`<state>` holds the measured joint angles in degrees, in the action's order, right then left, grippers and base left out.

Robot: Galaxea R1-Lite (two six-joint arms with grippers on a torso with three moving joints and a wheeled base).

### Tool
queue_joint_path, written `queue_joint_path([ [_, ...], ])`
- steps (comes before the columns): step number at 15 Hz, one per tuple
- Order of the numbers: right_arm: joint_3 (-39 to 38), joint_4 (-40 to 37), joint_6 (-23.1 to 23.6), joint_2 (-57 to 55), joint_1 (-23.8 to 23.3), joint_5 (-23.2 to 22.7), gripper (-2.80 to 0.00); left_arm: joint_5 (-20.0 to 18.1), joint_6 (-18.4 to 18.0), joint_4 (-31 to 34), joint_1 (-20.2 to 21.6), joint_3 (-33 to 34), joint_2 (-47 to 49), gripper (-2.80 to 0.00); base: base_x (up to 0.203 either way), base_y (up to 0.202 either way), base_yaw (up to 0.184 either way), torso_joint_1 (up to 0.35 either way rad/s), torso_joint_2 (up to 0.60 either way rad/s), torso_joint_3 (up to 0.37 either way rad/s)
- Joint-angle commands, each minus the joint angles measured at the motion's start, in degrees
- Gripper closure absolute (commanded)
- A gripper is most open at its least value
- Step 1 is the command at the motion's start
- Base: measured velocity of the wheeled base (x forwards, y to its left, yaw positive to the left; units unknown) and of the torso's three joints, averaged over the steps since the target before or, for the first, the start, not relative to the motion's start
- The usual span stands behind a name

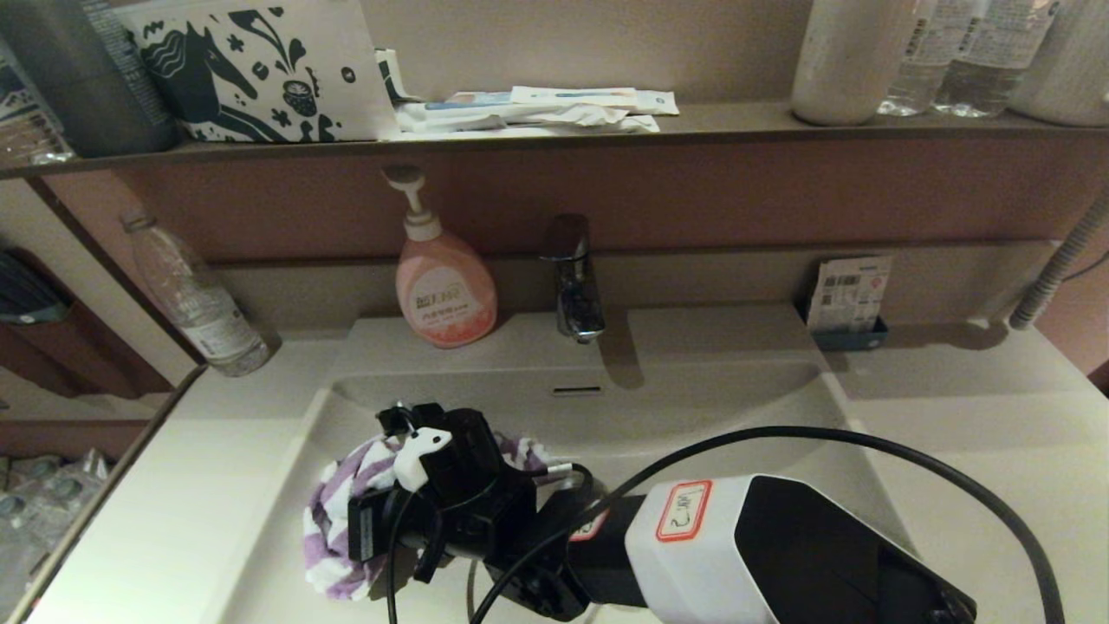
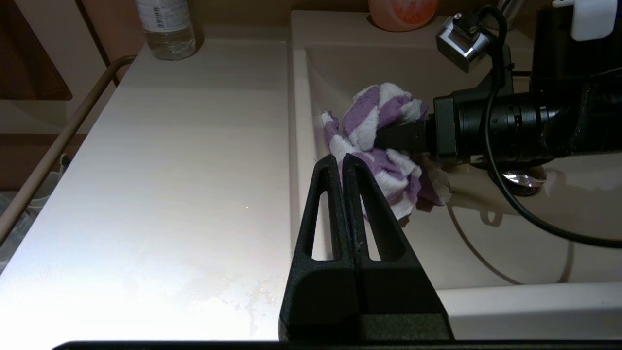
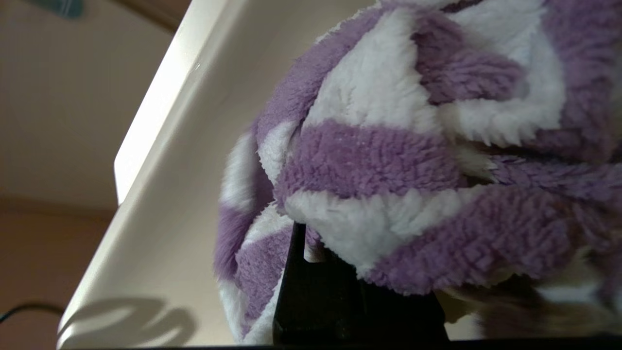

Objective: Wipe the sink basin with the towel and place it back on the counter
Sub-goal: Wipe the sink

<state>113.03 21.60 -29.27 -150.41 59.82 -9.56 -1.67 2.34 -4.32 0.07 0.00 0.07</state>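
Note:
The purple and white striped towel (image 1: 333, 511) is bunched up against the left wall of the sink basin (image 1: 693, 416). My right gripper (image 2: 388, 138) reaches across the bowl from the right and is shut on the towel (image 2: 374, 112), its fingertips buried in the cloth. In the right wrist view the towel (image 3: 388, 146) fills most of the picture over the gripper (image 3: 316, 262). The chrome drain plug (image 2: 522, 179) shows under the right arm. My left gripper (image 2: 340, 160) is shut and empty, hovering by the basin's front left corner beside the counter (image 2: 170, 170).
A pink soap pump bottle (image 1: 444, 286) and the chrome faucet (image 1: 576, 277) stand behind the bowl. A water bottle (image 1: 195, 299) sits at the counter's back left, a card holder (image 1: 849, 303) at back right. A black cable (image 1: 866, 442) arcs over the basin.

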Motion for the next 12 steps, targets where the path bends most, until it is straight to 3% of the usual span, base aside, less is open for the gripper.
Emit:
queue_joint_path([
  [1, 0.00, -0.35, -0.11, -0.04, 1.51, -0.52, 0.00, 0.00, 0.03, -0.03, 0.01, 0.00, 0.01, 0.00, 0.000, 0.000, 0.000, 0.000, 0.00, 0.000],
  [7, -0.06, -11.26, -0.17, 1.94, 5.57, -2.06, 0.00, 0.00, 0.03, -0.08, 0.01, 0.00, 0.01, 0.00, 0.000, 0.000, 0.000, 0.000, 0.00, 0.000],
  [12, -0.01, -7.38, 0.00, 1.99, 3.60, -1.20, 0.00, 0.00, 0.03, -0.08, 0.01, 0.00, 0.01, 0.00, 0.000, 0.000, 0.000, 0.000, 0.00, 0.000],
])
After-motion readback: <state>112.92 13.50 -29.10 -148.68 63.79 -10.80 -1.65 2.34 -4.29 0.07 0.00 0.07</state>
